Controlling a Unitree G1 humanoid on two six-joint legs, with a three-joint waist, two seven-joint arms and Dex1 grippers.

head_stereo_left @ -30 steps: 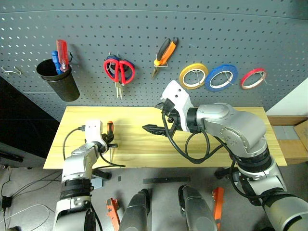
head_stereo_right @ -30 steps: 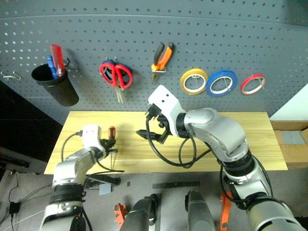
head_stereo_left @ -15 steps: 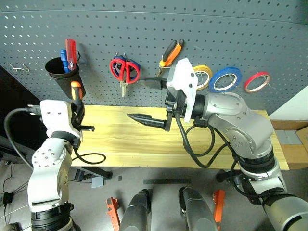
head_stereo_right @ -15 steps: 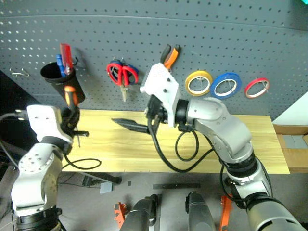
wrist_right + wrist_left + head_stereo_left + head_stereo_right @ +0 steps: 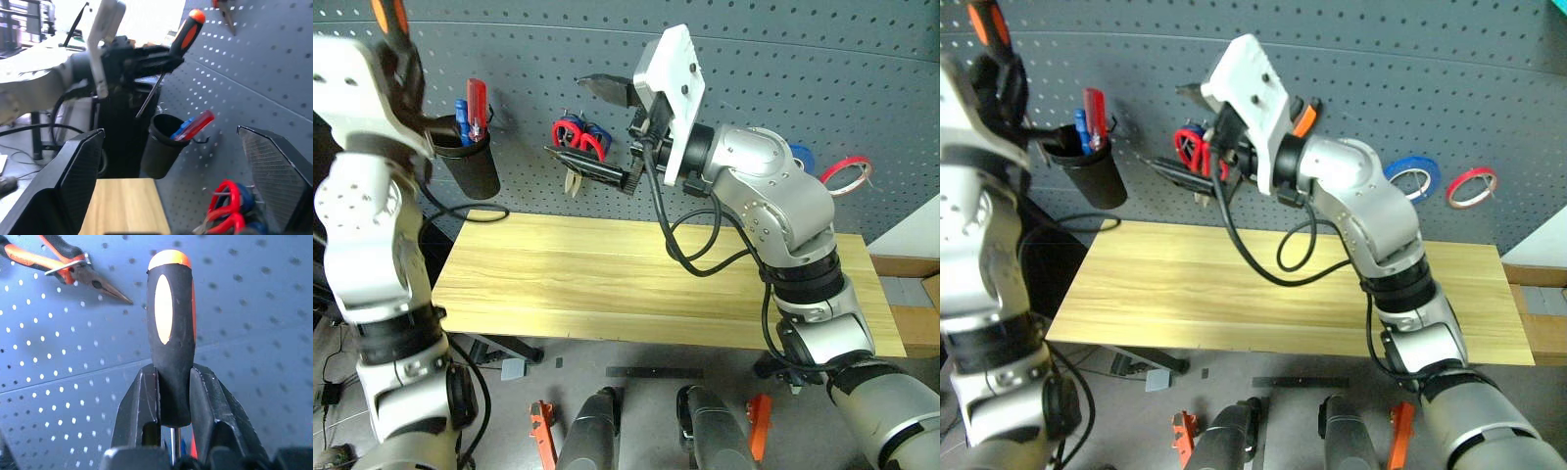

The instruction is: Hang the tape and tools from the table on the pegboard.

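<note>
My left pincer (image 5: 171,401) is clamped on the screwdriver (image 5: 170,333) at the lower end of its orange-black handle, raised in front of the pegboard (image 5: 822,88). The black cup (image 5: 161,144) holding red and blue screwdrivers hangs just below it. My right pincer (image 5: 171,196) stands wide apart and empty, close before the red-handled scissors (image 5: 230,205). The pliers (image 5: 63,267) hang on a hook beyond my right pincer. The blue tape (image 5: 1412,176) hangs past my right arm; the worktop (image 5: 607,284) lies bare below both pincers.
</note>
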